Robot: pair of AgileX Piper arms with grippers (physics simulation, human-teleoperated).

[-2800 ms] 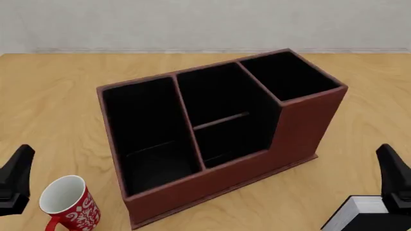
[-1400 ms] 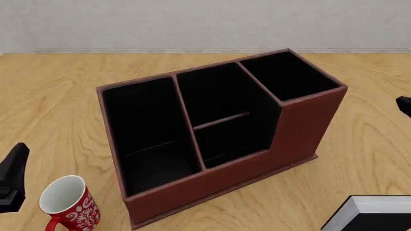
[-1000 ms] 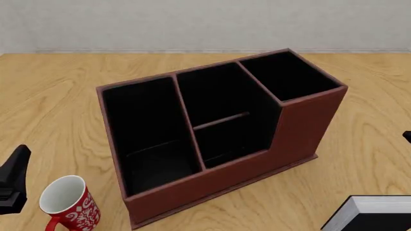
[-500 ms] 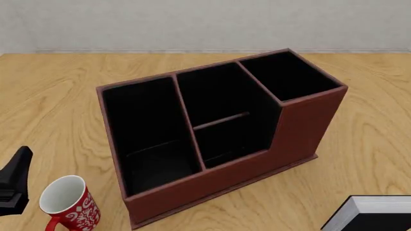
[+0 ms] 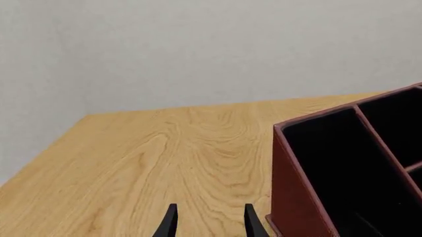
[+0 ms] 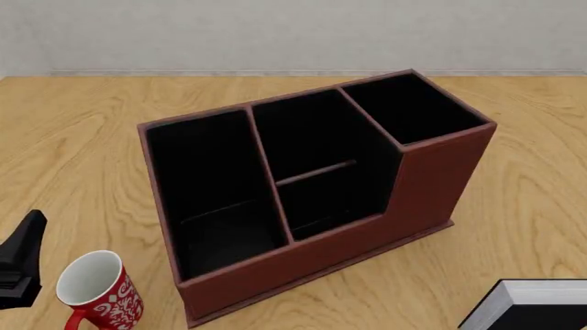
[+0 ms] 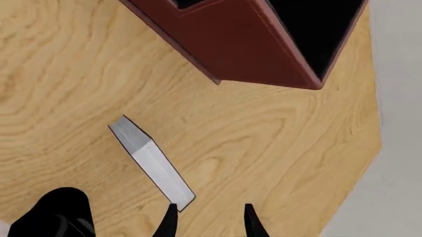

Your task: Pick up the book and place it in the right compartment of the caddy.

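Observation:
The caddy point(image 6: 431, 185) stands mid-table, reddish-brown with a black lining. Its right compartment point(image 6: 413, 106) is the narrow end section behind the tallest front wall, and nothing shows inside it. The book point(image 6: 537, 306) sits at the near right edge of the table, black cover toward the camera, white page edges up. In the right wrist view the book point(image 7: 151, 163) shows as a white strip, and my right gripper point(image 7: 208, 224) hangs open above it, apart from it. My left gripper point(image 5: 209, 224) is open over bare wood beside the caddy's left end point(image 5: 297, 197). It shows at the near left point(image 6: 23, 254) in the front view.
A red mug point(image 6: 96, 292) with a white pattern stands at the near left, between my left gripper and the caddy. A dark rounded shape point(image 7: 53, 215) sits at the right wrist view's corner. The table's far edge meets a grey wall.
My right gripper, earlier beside the book at the front view's right edge, rose and left that view. The left gripper shifted only slightly. Book, caddy and mug have not moved.

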